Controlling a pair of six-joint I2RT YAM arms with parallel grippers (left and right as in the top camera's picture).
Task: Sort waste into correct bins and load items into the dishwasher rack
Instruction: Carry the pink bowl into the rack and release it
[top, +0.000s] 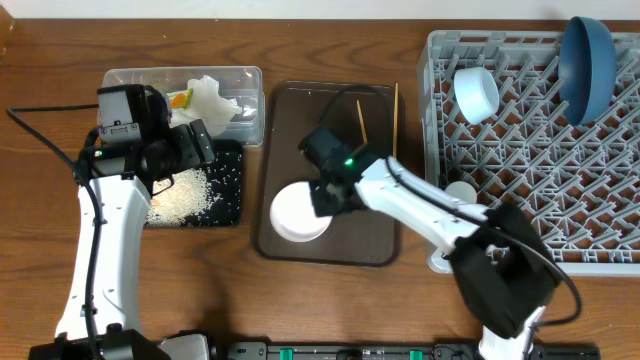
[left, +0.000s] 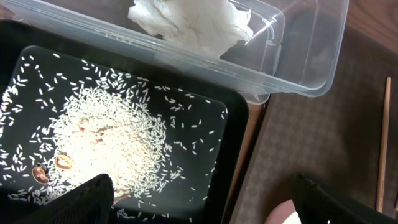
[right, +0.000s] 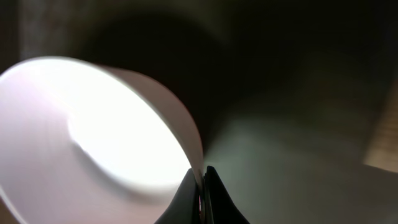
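Note:
A white bowl (top: 296, 214) sits on the brown serving tray (top: 375, 235). My right gripper (top: 325, 196) is shut on its right rim, and in the right wrist view the rim of the white bowl (right: 93, 137) is pinched between the closed fingers of the right gripper (right: 203, 186). Two chopsticks (top: 362, 121) lie at the tray's far end. The left gripper (left: 208, 208) hangs open and empty over the black bin (left: 224, 158), which holds rice (left: 106, 140). Behind it, the clear bin (top: 250, 120) holds tissue (left: 193, 25) and a wrapper (top: 180, 98). The rack (top: 545, 210) holds a dark blue plate (top: 588, 62) and a light blue bowl (top: 476, 92).
A small white round object (top: 461, 190) rests against the rack's left side, partly hidden by my right arm. Bare wooden table shows along the front edge and at the far left.

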